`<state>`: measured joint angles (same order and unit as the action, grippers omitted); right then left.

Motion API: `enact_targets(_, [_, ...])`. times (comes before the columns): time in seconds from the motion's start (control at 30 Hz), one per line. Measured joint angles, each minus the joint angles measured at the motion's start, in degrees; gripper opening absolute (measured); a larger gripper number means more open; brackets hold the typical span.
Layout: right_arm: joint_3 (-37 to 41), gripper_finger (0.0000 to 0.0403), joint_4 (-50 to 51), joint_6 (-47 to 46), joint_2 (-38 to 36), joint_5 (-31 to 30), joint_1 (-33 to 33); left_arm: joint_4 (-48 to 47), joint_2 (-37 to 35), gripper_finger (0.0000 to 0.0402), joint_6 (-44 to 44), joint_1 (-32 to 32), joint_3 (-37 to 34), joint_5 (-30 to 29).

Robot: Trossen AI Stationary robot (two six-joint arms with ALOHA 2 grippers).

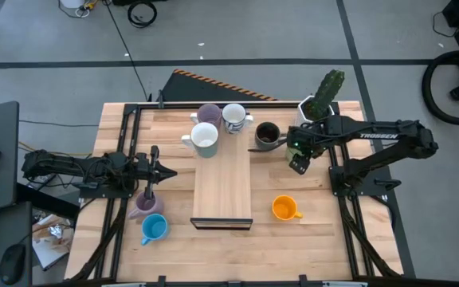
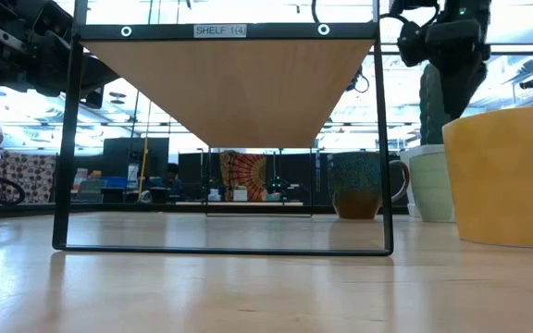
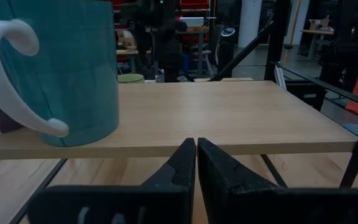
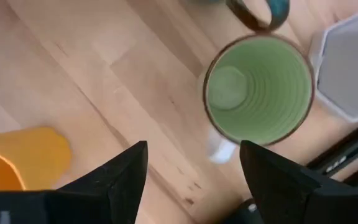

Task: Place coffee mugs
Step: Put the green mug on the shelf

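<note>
My right gripper (image 4: 193, 149) is open and points down over the table's far right part (image 1: 300, 159). The light green mug (image 4: 258, 90) stands upright on the table below it, just beyond the fingertips and untouched. My left gripper (image 3: 196, 149) is shut and level at the shelf's left side (image 1: 159, 171). A teal mug with a white handle (image 3: 61, 68), a purple mug (image 1: 208, 114) and a white mug (image 1: 233, 118) stand on the shelf board's far end. On the table stand the dark brown mug (image 1: 267, 134), the orange mug (image 1: 285, 208), the blue mug (image 1: 154, 229) and a second purple mug (image 1: 146, 203).
The shelf is a wooden board (image 1: 223, 187) on a black wire frame (image 2: 63, 139) in the table's middle. A white faceted pot with a cactus (image 1: 321, 100) stands by the green mug, close to my right gripper. The orange mug (image 4: 17, 158) is nearer the table's near edge.
</note>
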<state>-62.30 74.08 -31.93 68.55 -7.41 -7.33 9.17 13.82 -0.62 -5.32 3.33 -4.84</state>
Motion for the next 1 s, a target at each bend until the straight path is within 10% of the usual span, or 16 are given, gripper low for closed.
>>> enact_targets(1.0, [17.7, 0.0221, -10.8, -5.1, 0.0, 2.5, -9.0, 0.0, 0.0, 0.0023, 0.0, 0.0, 0.0, 0.0])
